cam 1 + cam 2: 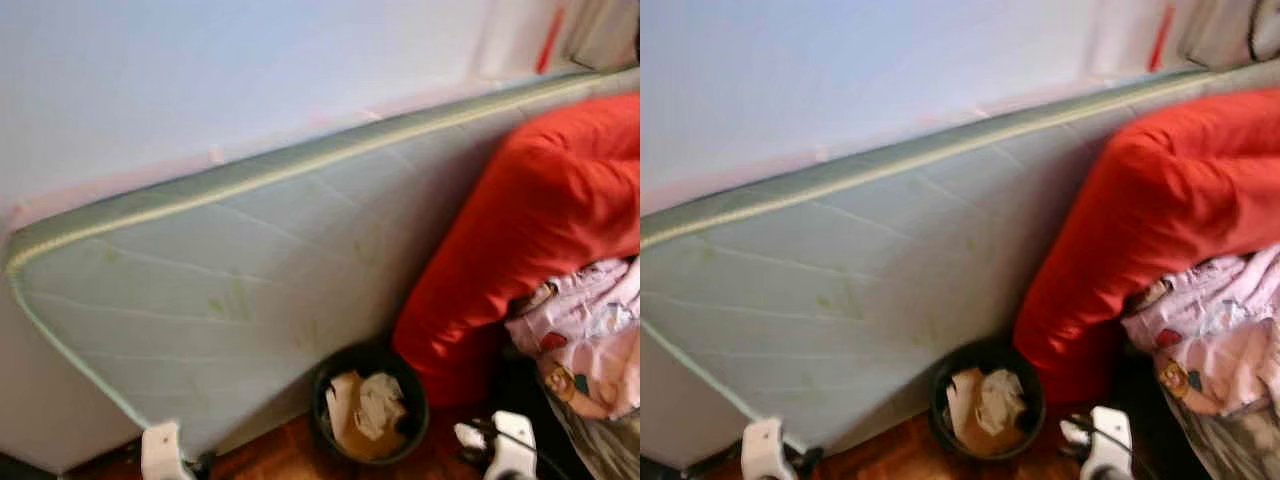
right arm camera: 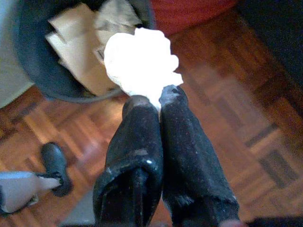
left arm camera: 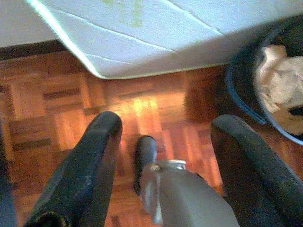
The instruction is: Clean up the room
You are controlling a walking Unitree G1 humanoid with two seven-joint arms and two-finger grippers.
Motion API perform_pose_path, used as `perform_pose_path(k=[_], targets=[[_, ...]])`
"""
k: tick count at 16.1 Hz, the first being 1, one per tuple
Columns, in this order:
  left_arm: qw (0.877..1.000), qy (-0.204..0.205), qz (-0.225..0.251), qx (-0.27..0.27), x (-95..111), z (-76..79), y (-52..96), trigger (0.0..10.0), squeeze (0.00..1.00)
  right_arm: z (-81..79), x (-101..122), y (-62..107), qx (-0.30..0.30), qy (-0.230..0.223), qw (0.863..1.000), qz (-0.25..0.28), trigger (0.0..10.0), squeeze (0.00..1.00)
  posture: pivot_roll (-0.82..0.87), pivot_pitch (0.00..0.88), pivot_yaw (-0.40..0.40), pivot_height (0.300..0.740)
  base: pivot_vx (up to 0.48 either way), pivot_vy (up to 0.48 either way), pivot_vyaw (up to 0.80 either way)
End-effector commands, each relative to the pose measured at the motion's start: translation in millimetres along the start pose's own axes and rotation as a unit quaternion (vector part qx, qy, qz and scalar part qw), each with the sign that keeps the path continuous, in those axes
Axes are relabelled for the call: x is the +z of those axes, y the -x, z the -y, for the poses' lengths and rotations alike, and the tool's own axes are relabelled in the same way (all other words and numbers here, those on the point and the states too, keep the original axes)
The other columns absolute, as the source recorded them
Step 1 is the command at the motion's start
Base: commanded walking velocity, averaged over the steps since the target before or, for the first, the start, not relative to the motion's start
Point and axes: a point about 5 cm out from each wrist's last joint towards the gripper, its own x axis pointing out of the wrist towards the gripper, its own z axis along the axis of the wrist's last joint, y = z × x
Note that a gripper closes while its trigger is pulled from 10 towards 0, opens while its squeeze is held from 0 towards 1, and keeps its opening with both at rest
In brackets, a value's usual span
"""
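Observation:
A dark round waste bin [image 1: 368, 403] stands on the wooden floor, holding brown paper and crumpled white paper. In the right wrist view my right gripper [image 2: 158, 97] is shut on a crumpled white paper ball [image 2: 139, 64], held just beside the rim of the waste bin [image 2: 33, 71]. My left gripper [image 3: 163, 125] is open with nothing between its fingers, hanging over the parquet with the waste bin [image 3: 265, 85] off to one side. Both wrists show as white parts [image 1: 165, 452] [image 1: 510, 450] at the bottom of the head view.
A pale green mattress [image 1: 230, 300] leans against the white wall behind the bin. A red cushion [image 1: 530, 230] and a pink patterned cloth [image 1: 590, 330] lie to the right. My foot [image 2: 54, 165] stands on the parquet floor [image 3: 57, 118].

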Motion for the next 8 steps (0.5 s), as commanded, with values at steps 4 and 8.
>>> perform_pose_path(k=[4,8], targets=[[1.0,0.012,0.012,0.006,14,-5.4,-2.2,10.0,0.0,-8.9,15,-3.4,0.028,0.027,0.999,0.016,10.0,0.0,0.03,0.0,-0.011,0.74,0.0,0.0,0.0],[1.0,0.014,0.02,-0.004,17,1.8,-4.0,10.0,0.0,-9.8,14,-2.9,0.05,0.055,0.997,0.01,10.0,0.0,0.05,0.0,-0.021,0.74,0.0,0.0,0.0]])
